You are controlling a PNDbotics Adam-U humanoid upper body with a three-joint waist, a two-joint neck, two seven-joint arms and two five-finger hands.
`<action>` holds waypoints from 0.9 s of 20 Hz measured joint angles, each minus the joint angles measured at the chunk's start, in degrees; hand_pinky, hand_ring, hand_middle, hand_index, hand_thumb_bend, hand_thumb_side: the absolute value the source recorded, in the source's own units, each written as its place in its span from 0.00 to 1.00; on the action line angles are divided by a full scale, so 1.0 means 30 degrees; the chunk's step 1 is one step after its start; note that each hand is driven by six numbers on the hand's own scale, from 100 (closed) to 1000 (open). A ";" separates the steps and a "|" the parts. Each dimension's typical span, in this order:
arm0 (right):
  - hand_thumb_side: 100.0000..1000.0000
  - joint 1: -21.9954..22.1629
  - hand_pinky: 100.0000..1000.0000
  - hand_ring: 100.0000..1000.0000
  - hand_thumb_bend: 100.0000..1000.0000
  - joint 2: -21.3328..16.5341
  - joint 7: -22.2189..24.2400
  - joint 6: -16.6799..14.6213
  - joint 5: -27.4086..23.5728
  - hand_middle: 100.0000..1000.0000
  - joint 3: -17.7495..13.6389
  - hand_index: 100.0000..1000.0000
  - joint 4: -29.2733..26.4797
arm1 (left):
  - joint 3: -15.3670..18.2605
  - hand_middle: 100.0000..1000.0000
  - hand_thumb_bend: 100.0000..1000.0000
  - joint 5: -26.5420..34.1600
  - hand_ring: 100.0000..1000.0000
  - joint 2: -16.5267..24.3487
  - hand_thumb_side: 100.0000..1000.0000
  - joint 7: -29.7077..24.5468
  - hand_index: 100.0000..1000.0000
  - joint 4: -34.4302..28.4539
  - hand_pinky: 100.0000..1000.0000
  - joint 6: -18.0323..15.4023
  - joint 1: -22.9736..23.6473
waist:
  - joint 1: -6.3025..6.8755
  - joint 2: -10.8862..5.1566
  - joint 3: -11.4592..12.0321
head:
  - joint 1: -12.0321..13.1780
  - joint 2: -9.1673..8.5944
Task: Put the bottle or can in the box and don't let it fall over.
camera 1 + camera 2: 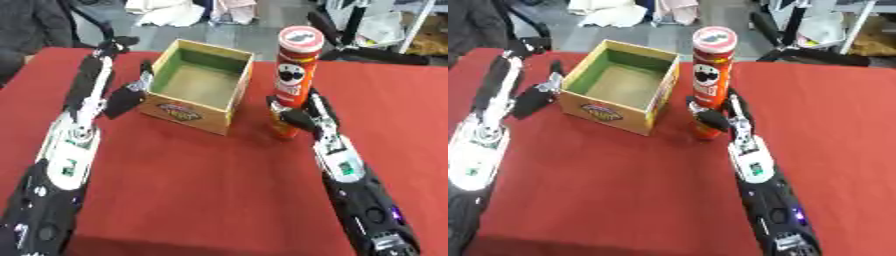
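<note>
A tall red Pringles can [294, 75] stands upright on the red table, just right of an open cardboard box [198, 85] with a green inside. My right hand [302, 114] is open round the can's lower part, thumb on its left side and fingers on its right. My left hand [129, 95] hovers just left of the box with its fingers fairly straight. The box is empty.
The red table [192, 190] stretches toward me in front of the box. Behind the table lie cloths on the floor, black chair legs [367, 50] at the back right, and a dark-clothed person's arm at the far left.
</note>
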 measured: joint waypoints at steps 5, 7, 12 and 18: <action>0.00 -0.0081 0.97 0.82 0.00 -0.0019 -0.1130 0.0398 -0.0643 0.79 -0.0037 0.39 0.0271 | 0.0244 0.75 0.00 0.1360 0.78 0.0407 0.64 0.0079 0.87 -0.1699 0.88 0.0230 0.1327 | 0.0028 0.0000 0.0192 | -0.0118 -0.0009; 0.00 -0.0166 0.96 0.80 0.00 -0.0066 -0.1469 0.0568 -0.0872 0.76 -0.0039 0.32 0.0351 | 0.0381 0.75 0.00 0.1855 0.78 0.0594 0.65 0.0033 0.86 -0.2275 0.88 0.0325 0.1921 | 0.0062 0.0000 0.0260 | -0.0184 -0.0049; 0.00 -0.0500 0.95 0.73 0.00 -0.0543 -0.1860 0.0895 -0.1510 0.66 0.0083 0.22 0.0499 | 0.0812 0.74 0.00 0.2918 0.77 0.0750 0.65 0.0013 0.86 -0.3267 0.88 0.0647 0.3157 | 0.0062 -0.0001 0.0346 | -0.0296 -0.0148; 0.00 -0.1911 0.95 0.70 0.00 -0.1543 -0.1611 0.0714 -0.1633 0.63 0.0597 0.19 0.0504 | 0.1159 0.73 0.00 0.3591 0.77 0.0727 0.66 -0.0064 0.86 -0.3906 0.88 0.0976 0.4068 | 0.0064 0.0008 0.0622 | -0.0506 -0.0229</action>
